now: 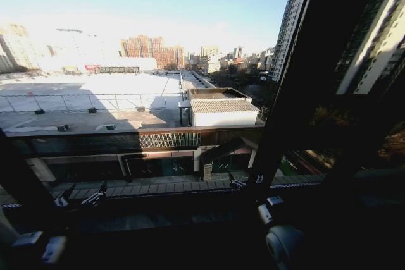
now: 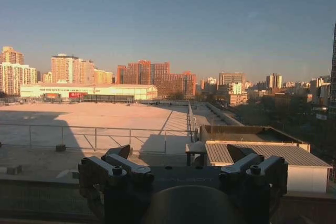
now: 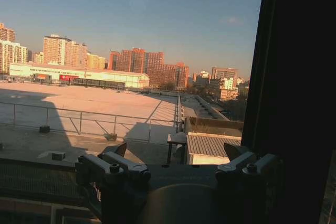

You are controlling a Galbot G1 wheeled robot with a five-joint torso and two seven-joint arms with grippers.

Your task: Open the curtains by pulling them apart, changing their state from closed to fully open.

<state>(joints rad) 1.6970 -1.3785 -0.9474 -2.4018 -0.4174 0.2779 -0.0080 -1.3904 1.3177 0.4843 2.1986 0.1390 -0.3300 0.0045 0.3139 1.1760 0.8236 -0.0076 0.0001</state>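
At the window, low along the bottom edge of the glass, both claws face outward side by side. Left gripper (image 2: 178, 156): jaws spread wide, nothing between them. Right gripper (image 3: 176, 153): same, wide and empty, close beside the black window frame bar (image 3: 294, 103).

Writing: faint lettering on the left gripper's dark body, too dim to read. A red sign (image 2: 77, 95) on the long low building (image 2: 89, 91) outside is too small to read.

Materials and shapes: the fingers (image 2: 126, 169) are blocky dark links with round bolt heads on top, mounted on a rounded dark housing. The right wrist view shows the same build. The frame bar is flat and matte black; it runs tall and slightly leaning in the head view.

Through the clear glass: a pale flat rooftop (image 2: 94, 116) with a thin metal railing, a small hut with a ribbed metal roof (image 2: 262, 153), and orange-brick and white tower blocks on the skyline.

Curtains: I cannot tell where they hang. No sheer fabric lies across the glass in front of either claw, and neither claw touches any.
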